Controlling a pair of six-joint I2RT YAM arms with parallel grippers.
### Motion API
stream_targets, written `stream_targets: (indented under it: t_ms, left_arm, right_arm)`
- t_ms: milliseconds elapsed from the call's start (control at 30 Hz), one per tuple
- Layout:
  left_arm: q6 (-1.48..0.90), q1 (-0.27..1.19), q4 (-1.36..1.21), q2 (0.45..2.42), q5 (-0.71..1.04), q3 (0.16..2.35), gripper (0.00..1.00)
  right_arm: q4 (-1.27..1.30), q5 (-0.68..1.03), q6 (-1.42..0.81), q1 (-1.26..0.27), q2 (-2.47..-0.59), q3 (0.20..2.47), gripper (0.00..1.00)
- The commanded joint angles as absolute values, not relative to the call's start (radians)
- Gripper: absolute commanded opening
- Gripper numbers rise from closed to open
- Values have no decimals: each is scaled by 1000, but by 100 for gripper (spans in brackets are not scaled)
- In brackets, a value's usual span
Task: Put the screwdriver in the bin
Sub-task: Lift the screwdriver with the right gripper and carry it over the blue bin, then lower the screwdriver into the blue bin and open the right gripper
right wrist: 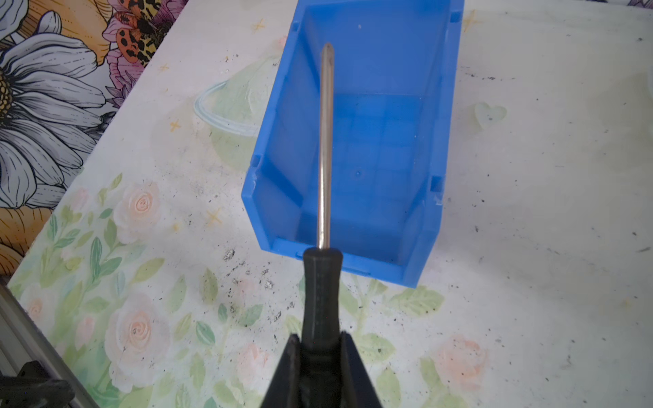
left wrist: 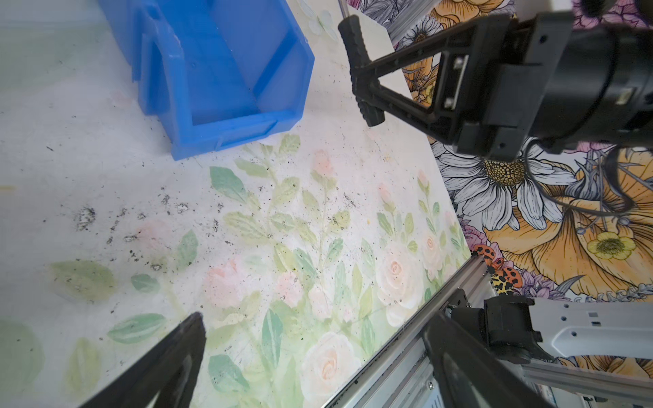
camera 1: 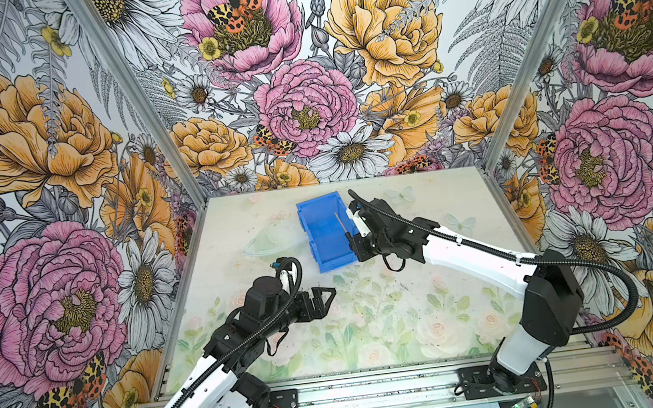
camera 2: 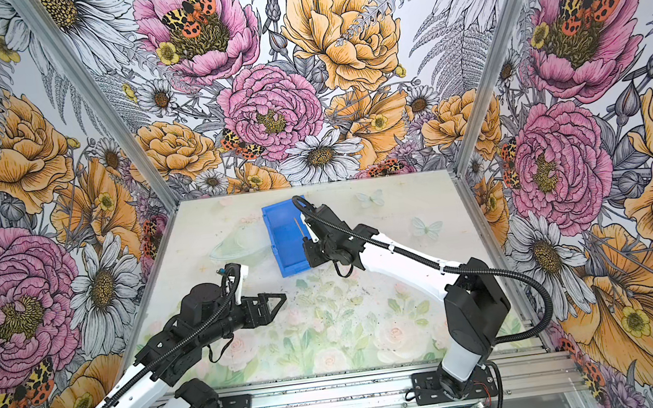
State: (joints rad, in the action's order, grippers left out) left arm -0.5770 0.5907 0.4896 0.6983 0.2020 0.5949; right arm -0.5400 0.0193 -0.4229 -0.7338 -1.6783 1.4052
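The blue bin (camera 1: 323, 243) (camera 2: 286, 247) stands at the back middle of the table, its lowered end toward the front. My right gripper (right wrist: 321, 341) (camera 1: 352, 246) is shut on the black handle of the screwdriver (right wrist: 322, 282). It holds the tool above the bin's lowered front end. The thin metal shaft (camera 1: 339, 221) (camera 2: 298, 225) reaches out over the bin's bare floor (right wrist: 385, 159). My left gripper (left wrist: 312, 319) (camera 1: 327, 297) hovers open over the table in front of the bin (left wrist: 226, 70), with nothing between its fingers.
The table (camera 1: 412, 312) has a pale floral print with dark grit specks in front of the bin. An aluminium rail (camera 1: 379, 391) runs along the front edge. Flowered walls close in the back and both sides.
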Motion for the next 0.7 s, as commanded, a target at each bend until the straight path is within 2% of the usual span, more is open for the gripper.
stream_targets:
  t_ms: [0,333,667]
  left_arm:
    - [-532,548,465,714,207,625,99]
    - [-493,432,408,778,268,645,99]
    - [-435,342,351,896,331,684,99]
  right_arm:
    - [-531,-8,-445,-723,-1733,1483,0]
    - [-531,7,-466,-706,-1929,1669,0]
    - [-531,45,-479,-689,-2047,1745,0]
